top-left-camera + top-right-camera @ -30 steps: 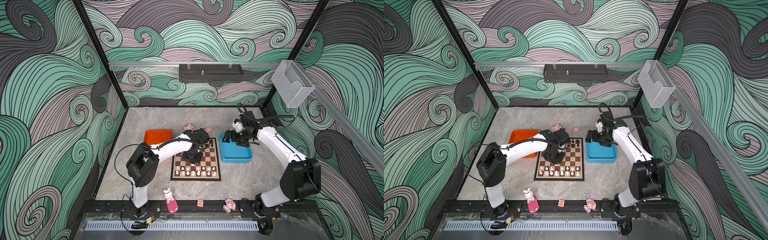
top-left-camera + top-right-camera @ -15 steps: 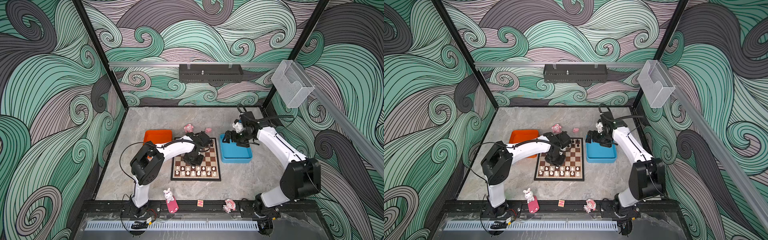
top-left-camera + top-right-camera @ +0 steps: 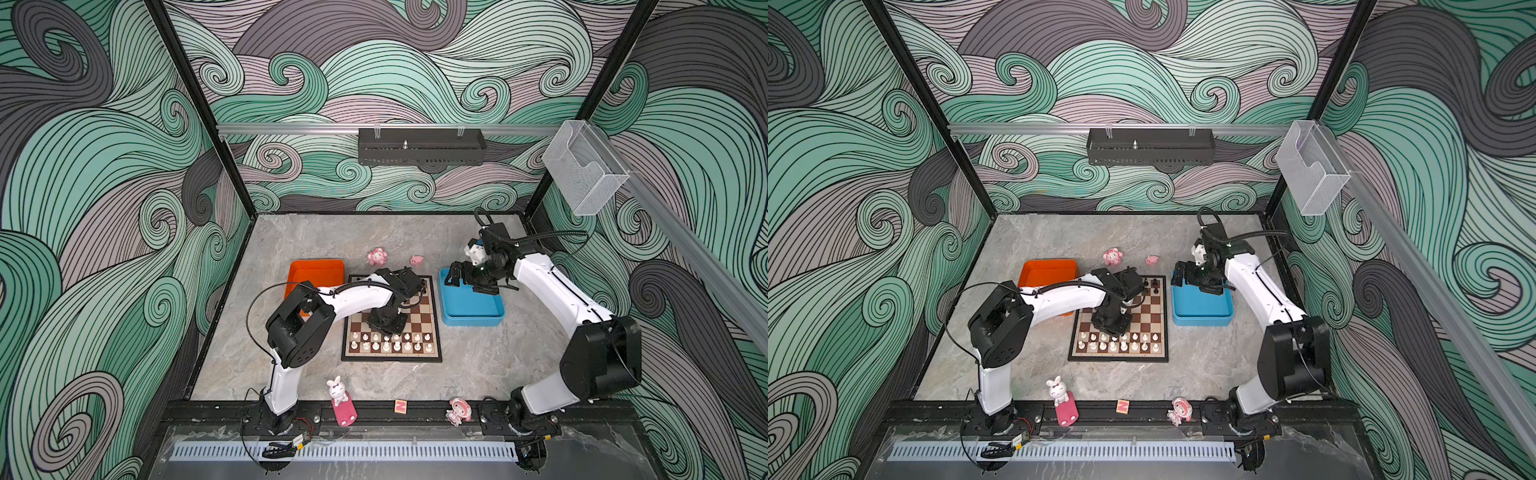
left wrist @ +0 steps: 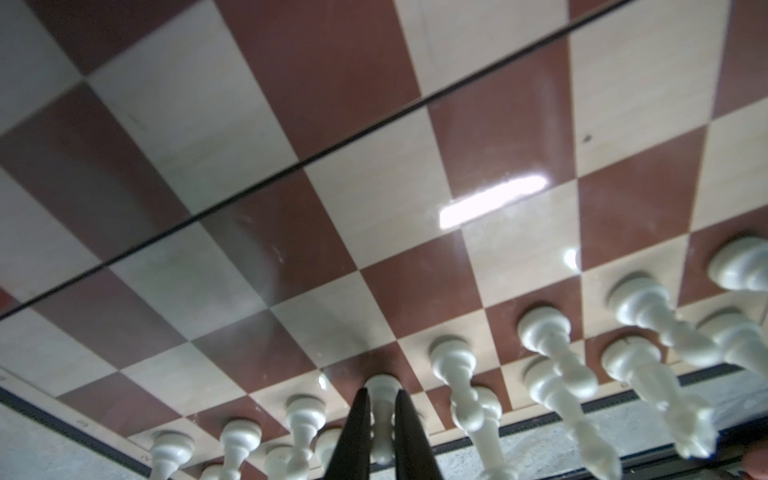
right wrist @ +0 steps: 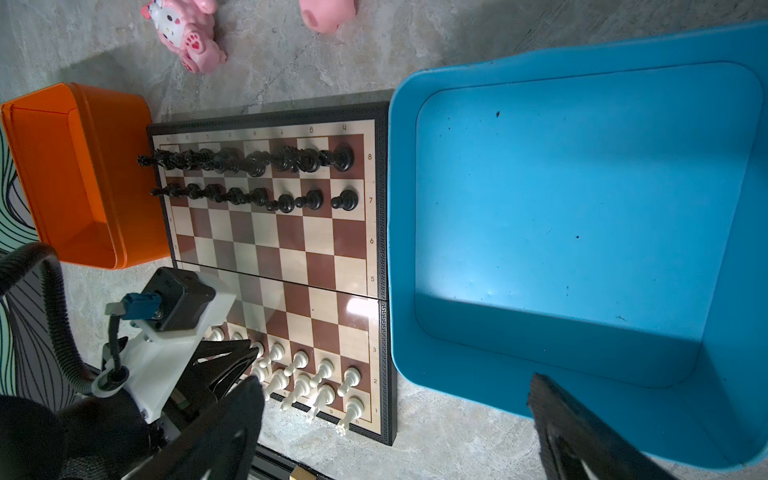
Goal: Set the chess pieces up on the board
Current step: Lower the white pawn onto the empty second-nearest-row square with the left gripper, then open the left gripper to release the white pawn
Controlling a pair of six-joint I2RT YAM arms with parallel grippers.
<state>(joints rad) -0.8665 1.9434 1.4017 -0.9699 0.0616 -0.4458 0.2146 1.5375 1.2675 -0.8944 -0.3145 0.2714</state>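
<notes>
Left gripper [image 4: 381,397] is clenched on a white pawn [image 4: 380,384] standing among the white pieces [image 3: 397,345] along the board's [image 5: 291,249] near edge; the middle rows lie bare. Right gripper [image 3: 457,279] is spread wide above the blue tray's [image 5: 582,208] rim.

My stereo head looks down from high at the front, both top views taking in the whole tabletop [image 3: 498,365], chessboard [image 3: 422,320] near centre; my left wrist camera sits very close over that chessboard, facing the white pieces [image 4: 453,361]; my right wrist camera hangs higher, looking down on chessboard, blue tray [image 5: 582,208] at its 3 o'clock, orange tray [image 5: 75,178] at 10; every view shares the chessboard.
</notes>
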